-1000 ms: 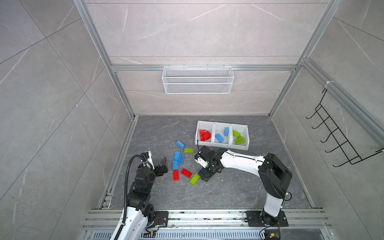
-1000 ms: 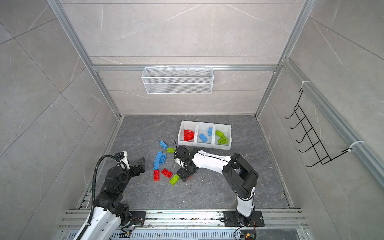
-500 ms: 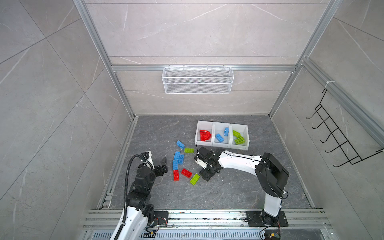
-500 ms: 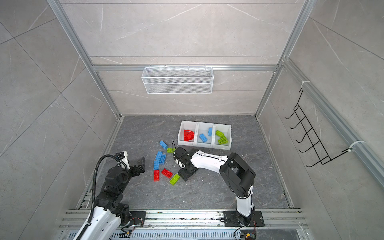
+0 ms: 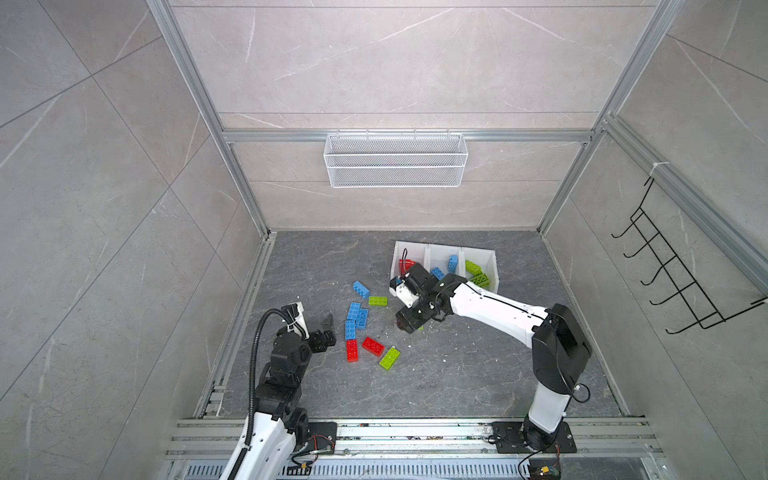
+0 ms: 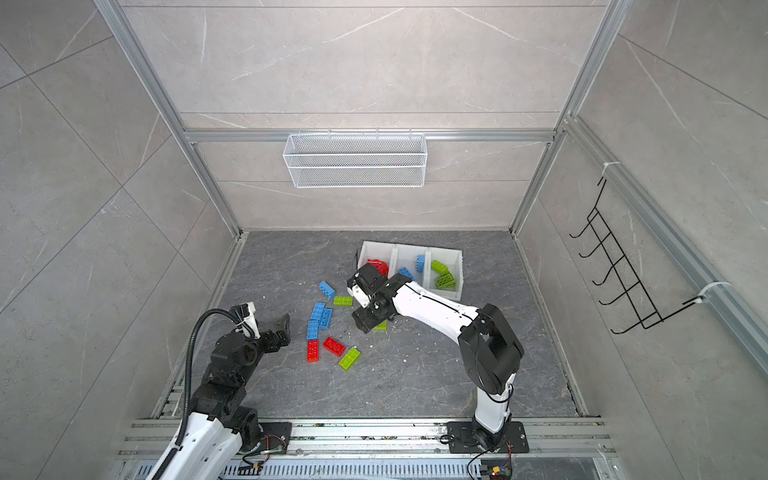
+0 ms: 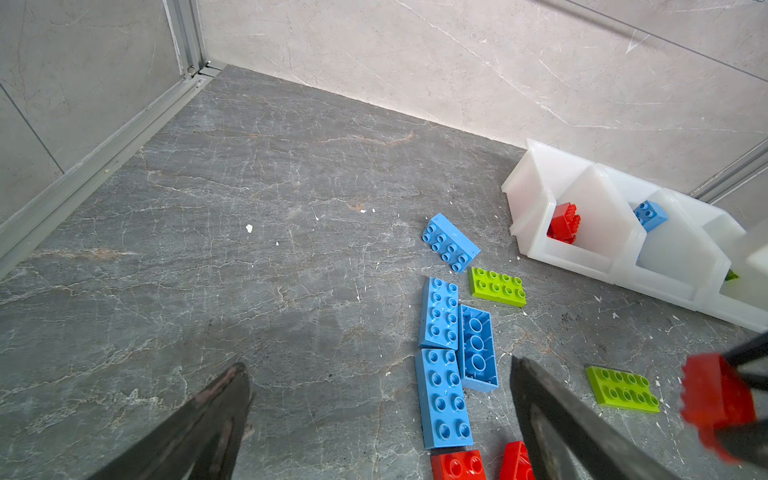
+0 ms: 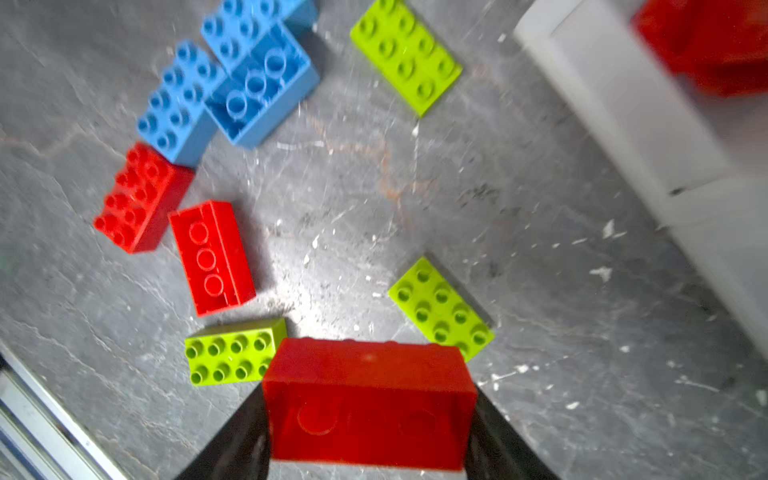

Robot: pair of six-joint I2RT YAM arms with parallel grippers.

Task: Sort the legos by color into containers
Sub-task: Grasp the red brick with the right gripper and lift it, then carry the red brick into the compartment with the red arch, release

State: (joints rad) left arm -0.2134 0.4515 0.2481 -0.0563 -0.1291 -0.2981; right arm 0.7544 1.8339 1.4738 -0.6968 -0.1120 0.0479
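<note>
My right gripper (image 8: pixel 369 390) is shut on a red lego (image 8: pixel 365 415), gripped by its short ends and held well above the floor; the same lego (image 7: pixel 715 395) shows in the left wrist view. In both top views this gripper (image 5: pixel 409 322) (image 6: pixel 363 322) hangs in front of the containers (image 5: pixel 478 249) (image 6: pixel 409 249), which hold red (image 5: pixel 405 264), blue (image 5: pixel 452 263) and green (image 5: pixel 478 274) legos. Loose blue (image 5: pixel 356 318), red (image 5: pixel 352 350) and green (image 5: pixel 389 358) legos lie on the floor. My left gripper (image 5: pixel 329 330) (image 7: pixel 379 365) stands open and empty, left of the blue legos.
A white wire mesh basket (image 5: pixel 395 166) hangs on the back wall and a black wire rack (image 5: pixel 673 282) on the right wall. Aluminium rails (image 5: pixel 395 432) run along the front edge. One green lego (image 6: pixel 380 326) lies partly under my right gripper.
My right gripper has lifted well off the floor with the red lego and drawn back toward the containers. The left arm has not moved.
</note>
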